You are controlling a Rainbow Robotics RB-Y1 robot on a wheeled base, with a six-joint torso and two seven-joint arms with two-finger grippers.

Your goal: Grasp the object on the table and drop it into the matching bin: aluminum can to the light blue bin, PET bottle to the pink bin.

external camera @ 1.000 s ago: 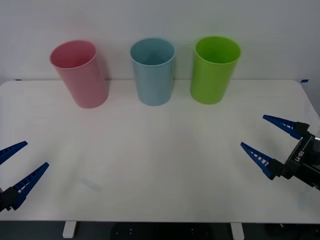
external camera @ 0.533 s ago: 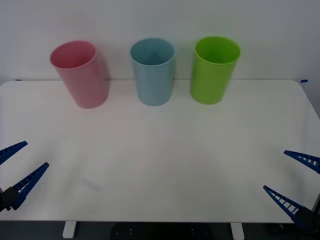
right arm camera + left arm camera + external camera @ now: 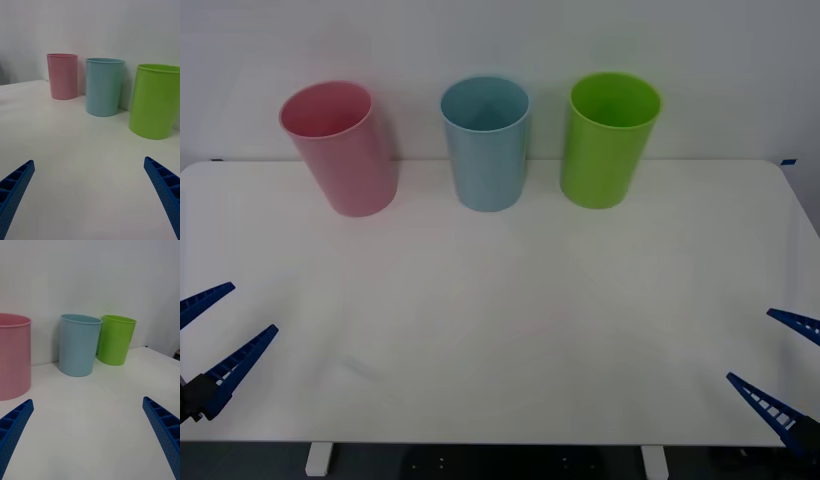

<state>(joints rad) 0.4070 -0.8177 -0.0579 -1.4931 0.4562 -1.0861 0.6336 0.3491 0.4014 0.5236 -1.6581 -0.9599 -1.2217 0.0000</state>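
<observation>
At the front view's lower corners the left end effector (image 3: 215, 345) and right end effector (image 3: 778, 365) stand wide and hold nothing above the counter (image 3: 500, 300); pink bin (image 3: 340, 148) and light blue bin (image 3: 486, 142) stand upper left and upper centre, and the can's whereabouts cannot be told, so no grip point can be judged.

plain white wall (image 3: 740, 40), dark floor (image 3: 480, 462) below

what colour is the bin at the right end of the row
Lime green. The lime green bin shows best in the front view, beside the light blue bin.
</observation>
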